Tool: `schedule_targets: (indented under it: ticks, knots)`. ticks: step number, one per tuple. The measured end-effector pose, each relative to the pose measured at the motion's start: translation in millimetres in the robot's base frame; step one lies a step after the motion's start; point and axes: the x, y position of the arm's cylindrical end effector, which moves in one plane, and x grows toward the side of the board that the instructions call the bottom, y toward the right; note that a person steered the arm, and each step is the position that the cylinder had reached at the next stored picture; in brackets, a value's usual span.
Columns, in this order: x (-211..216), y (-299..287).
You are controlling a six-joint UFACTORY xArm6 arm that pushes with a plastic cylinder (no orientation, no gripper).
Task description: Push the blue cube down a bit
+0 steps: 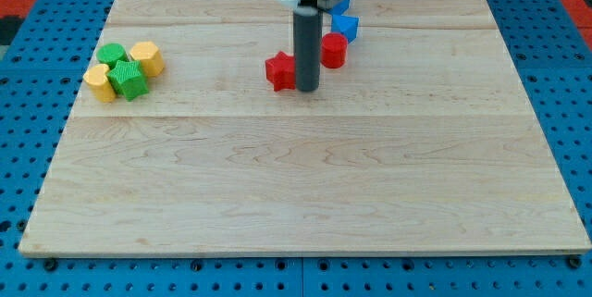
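The blue cube (346, 27) sits near the view's top centre, just above a red cylinder (334, 50). A second blue block (342, 5) lies above it, partly hidden by the arm. My tip (306, 89) rests on the board below and left of the blue cube, right beside a red star-shaped block (280, 70), which is on its left. The rod hides the space between the red star block and the red cylinder.
At the view's left is a cluster: a green cylinder (113, 55), a yellow block (146, 57), a yellow block (100, 82) and a green block (129, 80). The wooden board (305, 186) lies on a blue pegboard.
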Motion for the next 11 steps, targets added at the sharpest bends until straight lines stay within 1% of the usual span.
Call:
schedule_targets:
  ticks: [1, 2, 3, 4, 5, 6, 7, 8, 9, 11]
  knots:
    - [-24.8, 4.2]
    - [4.2, -55.7]
    - [105.0, -69.6]
    - [102.2, -56.7]
    - [85.9, -1.5]
    - [75.7, 12.2]
    - [71.8, 13.3]
    - [55.8, -5.4]
    - [49.5, -5.4]
    - [49.3, -8.7]
